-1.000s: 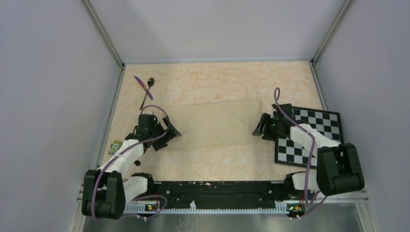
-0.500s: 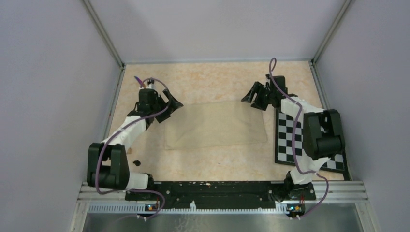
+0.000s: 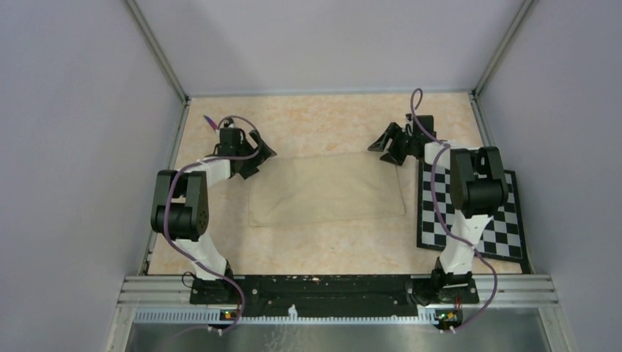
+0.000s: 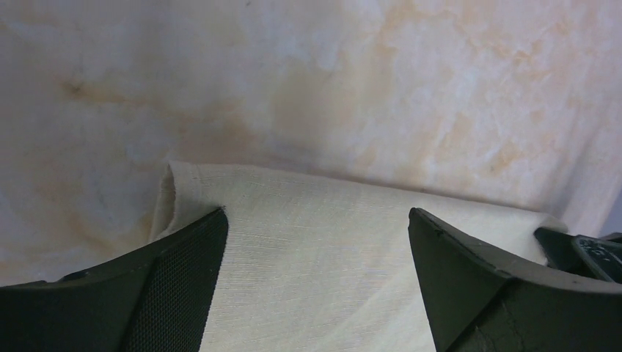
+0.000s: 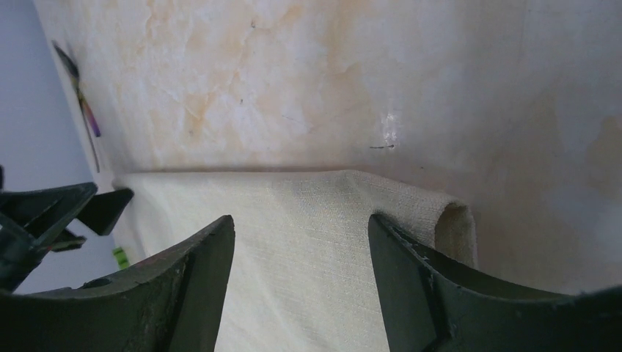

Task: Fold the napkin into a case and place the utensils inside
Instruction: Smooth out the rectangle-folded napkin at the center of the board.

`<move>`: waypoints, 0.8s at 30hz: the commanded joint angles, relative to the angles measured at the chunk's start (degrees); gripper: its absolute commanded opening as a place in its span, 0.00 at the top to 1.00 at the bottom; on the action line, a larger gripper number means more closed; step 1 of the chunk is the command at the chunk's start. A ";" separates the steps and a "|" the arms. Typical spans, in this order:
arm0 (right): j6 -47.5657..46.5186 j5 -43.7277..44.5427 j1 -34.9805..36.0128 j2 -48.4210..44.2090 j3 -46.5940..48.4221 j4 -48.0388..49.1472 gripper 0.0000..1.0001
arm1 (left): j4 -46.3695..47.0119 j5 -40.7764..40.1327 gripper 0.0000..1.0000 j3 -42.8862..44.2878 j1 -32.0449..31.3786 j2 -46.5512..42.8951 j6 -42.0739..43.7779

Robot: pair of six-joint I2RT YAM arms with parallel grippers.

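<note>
Mottled tabletop (image 3: 323,121), lilac walls (image 3: 330,44): left end effector (image 3: 260,161) and right end effector (image 3: 385,152) gape above napkin (image 3: 326,191).

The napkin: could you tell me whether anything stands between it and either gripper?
Nothing visible does; the left gripper and right gripper are open over the far corners of the napkin, only bare cloth beneath them.

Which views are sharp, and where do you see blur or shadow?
Top external: even light, sharp, though the napkin barely contrasts with the table. Left wrist: napkin weave crisp, far table soft. Right wrist: shade darkens the table's right side.
</note>
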 commanded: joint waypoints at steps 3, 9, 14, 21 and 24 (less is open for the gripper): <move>-2.58 1.13 -3.12 2.05 1.87 0.56 0.33 | -0.23 -3.74 0.01 3.29 0.48 4.80 1.59; -4.19 -1.24 -3.08 -2.04 7.27 -6.80 0.33 | -6.84 -4.53 0.01 6.25 0.39 0.57 2.98; -1.73 -4.25 -3.09 -3.53 8.49 -6.22 0.32 | -6.24 1.47 0.01 10.17 0.32 -0.52 2.61; 0.78 -6.96 -3.82 1.30 7.52 -2.13 0.32 | -4.90 2.81 0.01 12.60 0.47 5.95 -0.01; 0.54 -6.89 -5.04 3.23 6.62 -0.22 0.32 | -3.00 0.32 0.01 11.00 0.55 7.48 0.53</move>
